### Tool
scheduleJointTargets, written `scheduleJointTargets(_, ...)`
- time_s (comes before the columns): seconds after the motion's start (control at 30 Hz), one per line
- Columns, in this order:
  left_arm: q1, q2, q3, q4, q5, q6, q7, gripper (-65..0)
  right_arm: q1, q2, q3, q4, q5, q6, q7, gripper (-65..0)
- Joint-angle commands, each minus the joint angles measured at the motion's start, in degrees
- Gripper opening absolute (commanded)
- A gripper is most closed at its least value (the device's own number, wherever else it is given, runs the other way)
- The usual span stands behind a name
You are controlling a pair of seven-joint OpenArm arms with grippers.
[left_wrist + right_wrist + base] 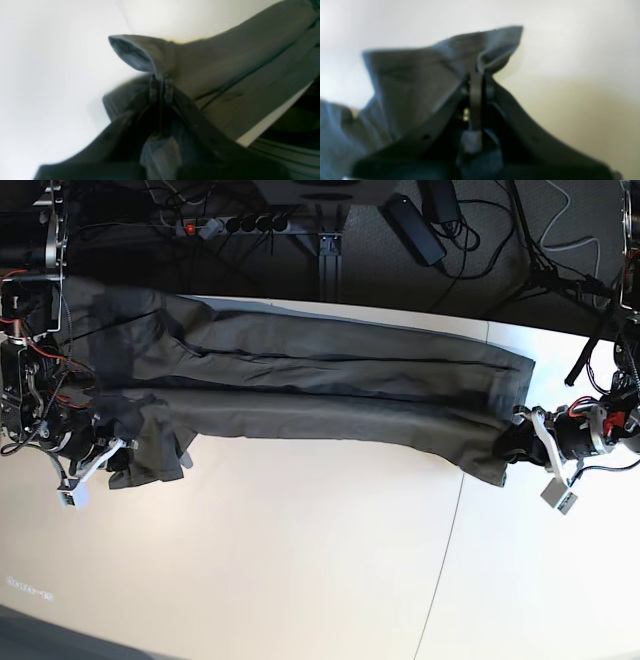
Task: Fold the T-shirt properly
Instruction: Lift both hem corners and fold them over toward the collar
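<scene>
The dark grey-olive T-shirt (330,380) lies as a long folded band across the far half of the white table (300,560). At the band's right end in the base view, my left gripper (512,448) is shut on the cloth. The left wrist view shows the left gripper (161,83) pinching a raised fold of the T-shirt (237,62). My right gripper (122,448) holds the bunched left end. In the right wrist view the right gripper (480,77) is shut on a peaked fold of the T-shirt (415,80).
A seam (450,530) runs down the table right of centre. Beyond the far edge hang cables and a power strip (230,224) over dark floor. Both arm bases stand at the table's side edges.
</scene>
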State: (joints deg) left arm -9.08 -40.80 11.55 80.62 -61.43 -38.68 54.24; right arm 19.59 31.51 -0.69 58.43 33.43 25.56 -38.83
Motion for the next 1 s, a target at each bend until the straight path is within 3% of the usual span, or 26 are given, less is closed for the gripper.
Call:
scheduleJointTargets(0.0,-1.16,-1.64,-0.63,2.71,-1.40,-1.32,-0.31,-65.0,0.76,2.38,0.46,3.69,1.95,3.85,0.20,-65.0)
scheduleJointTargets(0.17,-0.24,-3.69,-0.63,8.35,-4.94,-1.32,3.17,-65.0,-5.09,5.97,2.80,19.15,3.69,3.85,-5.38,-65.0)
scheduleJointTargets(0.4,0.96,-4.17,-0.63,8.68,-5.68,-1.32,5.79,-65.0,-16.98,9.40,13.22,34.80,7.50,3.85,-7.85,-65.0)
scheduleJointTargets(0.77,4.81,-6.56,-0.63,8.70,-9.57,-1.32,9.49,-65.0,-36.54,10.38,30.73,44.83,13.62,3.85,-9.22,-65.0)
scheduleJointTargets(0.97,4.83,-6.71,-0.63,8.68,-10.14,-1.32,10.54,-65.0,-43.10,10.34,34.56,45.33,15.02,3.85,-9.20,-65.0)
